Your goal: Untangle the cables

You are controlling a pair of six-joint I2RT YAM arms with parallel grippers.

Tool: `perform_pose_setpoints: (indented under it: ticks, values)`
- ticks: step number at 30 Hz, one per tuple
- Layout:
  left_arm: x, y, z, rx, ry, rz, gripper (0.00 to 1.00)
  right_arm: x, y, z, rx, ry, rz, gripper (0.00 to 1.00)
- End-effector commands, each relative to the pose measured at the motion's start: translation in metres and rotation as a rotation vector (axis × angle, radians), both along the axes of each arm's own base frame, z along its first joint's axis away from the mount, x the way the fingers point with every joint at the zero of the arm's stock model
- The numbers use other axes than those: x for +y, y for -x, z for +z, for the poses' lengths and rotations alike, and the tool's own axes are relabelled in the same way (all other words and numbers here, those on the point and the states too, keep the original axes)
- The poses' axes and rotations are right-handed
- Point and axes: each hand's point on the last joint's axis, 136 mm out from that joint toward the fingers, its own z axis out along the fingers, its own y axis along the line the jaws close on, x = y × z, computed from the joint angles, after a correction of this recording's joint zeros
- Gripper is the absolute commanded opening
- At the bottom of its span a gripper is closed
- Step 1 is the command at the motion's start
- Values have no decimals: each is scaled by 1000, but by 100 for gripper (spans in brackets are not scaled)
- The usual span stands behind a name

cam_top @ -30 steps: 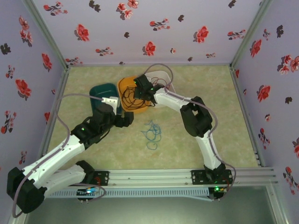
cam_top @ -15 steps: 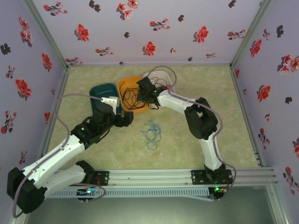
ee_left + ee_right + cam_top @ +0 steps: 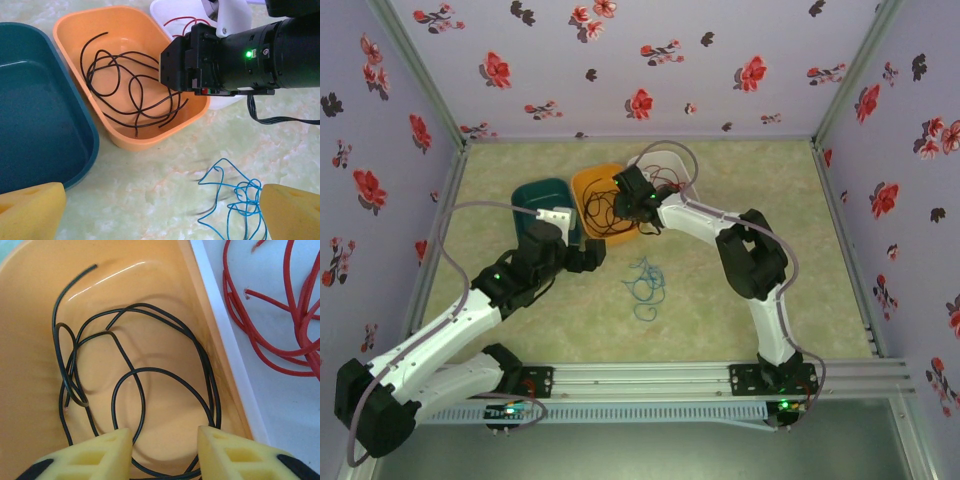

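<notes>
3 thin cables, all apart. The black cable [image 3: 150, 369] is loosely looped in the orange bin [image 3: 150, 142]. The red cable [image 3: 287, 356] is coiled in the white bin [image 3: 295, 405] right beside it. The blue cable [image 3: 244, 191] is a small tangle on the bare bench [image 3: 165, 190], near the orange bin's front edge, with open bench all around.

The right end effector [image 3: 164, 432] hangs over the black one, fingers apart, pinching nothing. The left end effector [image 3: 160, 212] is spread wide.

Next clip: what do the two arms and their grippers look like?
Left arm and right arm: white links, black joints, small green lights, a grey cable looped along each. Left gripper and right gripper: blocky yellow fingers.
</notes>
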Motion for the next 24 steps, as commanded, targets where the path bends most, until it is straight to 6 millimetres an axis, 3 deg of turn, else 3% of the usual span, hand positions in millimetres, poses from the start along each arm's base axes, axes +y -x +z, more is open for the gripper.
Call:
perform_pose_setpoints:
  ticks: [1, 13, 18, 24]
  values:
    - [3, 0, 9, 0, 27, 17, 100, -14, -6, 48, -99, 38, -9, 46]
    - [1, -3, 8, 0, 37, 24, 100, -46, 25, 104, -193, 10, -5, 54]
    - [-10, -1, -7, 49, 13, -24, 100, -71, 52, 100, -177, 21, -12, 55]
    - [-38, 8, -41, 124, -32, -91, 100, -113, 92, 75, -131, 64, -55, 60]
